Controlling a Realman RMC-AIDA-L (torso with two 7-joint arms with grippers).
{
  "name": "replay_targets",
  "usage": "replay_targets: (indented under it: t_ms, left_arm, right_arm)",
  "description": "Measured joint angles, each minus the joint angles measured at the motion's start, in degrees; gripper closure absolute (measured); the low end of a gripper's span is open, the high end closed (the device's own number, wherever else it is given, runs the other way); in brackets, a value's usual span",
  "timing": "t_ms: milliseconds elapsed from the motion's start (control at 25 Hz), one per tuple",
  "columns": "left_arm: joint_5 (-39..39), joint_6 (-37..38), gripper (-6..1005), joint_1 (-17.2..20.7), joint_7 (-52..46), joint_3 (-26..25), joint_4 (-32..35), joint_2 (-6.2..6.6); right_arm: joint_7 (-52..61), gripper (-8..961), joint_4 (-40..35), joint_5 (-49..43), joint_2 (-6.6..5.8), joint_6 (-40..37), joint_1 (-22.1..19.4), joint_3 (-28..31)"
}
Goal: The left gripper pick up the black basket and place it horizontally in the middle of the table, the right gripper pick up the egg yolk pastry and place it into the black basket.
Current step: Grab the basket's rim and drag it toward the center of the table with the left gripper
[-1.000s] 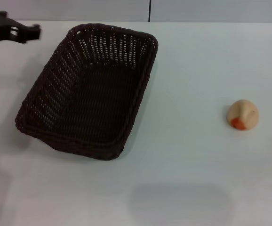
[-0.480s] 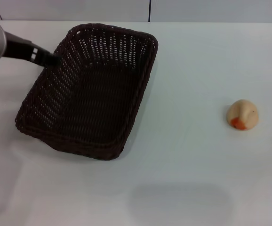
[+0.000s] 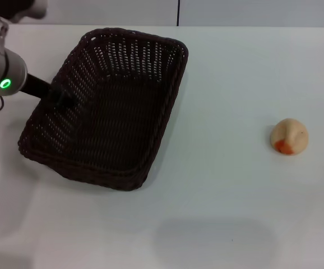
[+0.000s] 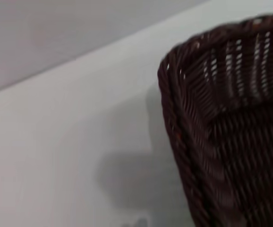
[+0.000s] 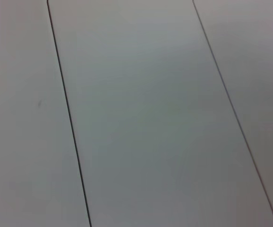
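Left claw (image 3: pixel 63 100) at black basket (image 3: pixel 123 112) rim.

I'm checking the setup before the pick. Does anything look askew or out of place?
The black basket sits skewed on the table, left of centre, its long sides slanting instead of running level across. It is empty. The egg yolk pastry lies alone at the right. The left gripper is at the basket's left rim. Nothing looks spilled or damaged.
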Motion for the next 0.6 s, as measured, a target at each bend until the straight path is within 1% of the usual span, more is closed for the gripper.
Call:
replay_targets:
  t_ms: [80,200,400,600]
  left_arm:
    - [0.78,0.55,336,-1.49,0.01,-0.03,3.10,0.01]
    - [1.21,0.59,343,-2.10,-0.19,-0.02,4.16,-0.02]
    - [2.05,-0.82,354,-2.41,0.21,0.39,3.31,-0.05]
    - [2.48,-1.13,364,-2.00,0.01,1.93,1.65,-0.12]
  right_arm:
    - [0.00,134,0.00,0.00,0.01,0.00,0.00,-0.16]
    - [0.00,134,0.05,0.00,0.02,0.00,0.01,-0.17]
    - [0.00,134,0.09,0.00,0.02,0.01,0.11,-0.15]
    - [0.00,134,0.07,0.00,0.02,0.08,0.24,-0.15]
